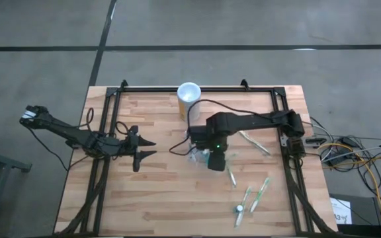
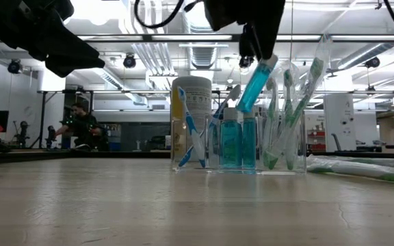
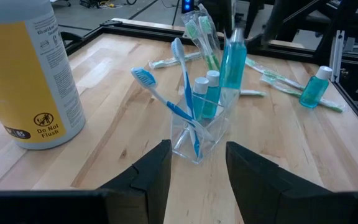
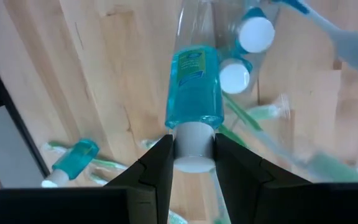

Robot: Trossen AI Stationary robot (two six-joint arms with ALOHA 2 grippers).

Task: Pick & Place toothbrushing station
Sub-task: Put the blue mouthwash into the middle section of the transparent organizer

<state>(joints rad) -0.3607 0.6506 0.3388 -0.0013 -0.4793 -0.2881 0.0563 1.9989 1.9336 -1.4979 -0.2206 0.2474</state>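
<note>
Hovering over the table's left part, the left gripper (image 1: 149,149) has its fingers spread and empty, pointed toward the middle. Behind centre stands a yellow-and-white wipes canister. Just ahead of it, the toothbrushing station (image 3: 199,134), a clear plastic holder, sits near the table's middle with blue toothbrushes (image 3: 166,99) and two small blue bottles (image 3: 204,96) in it. Above it the right gripper (image 4: 192,155) pinches the white cap of a blue mouthwash bottle (image 4: 194,84), tilted, its base just above the holder. Farther right, green toothbrushes (image 1: 260,192) and another small bottle (image 3: 316,87) lie on the wood.
</note>
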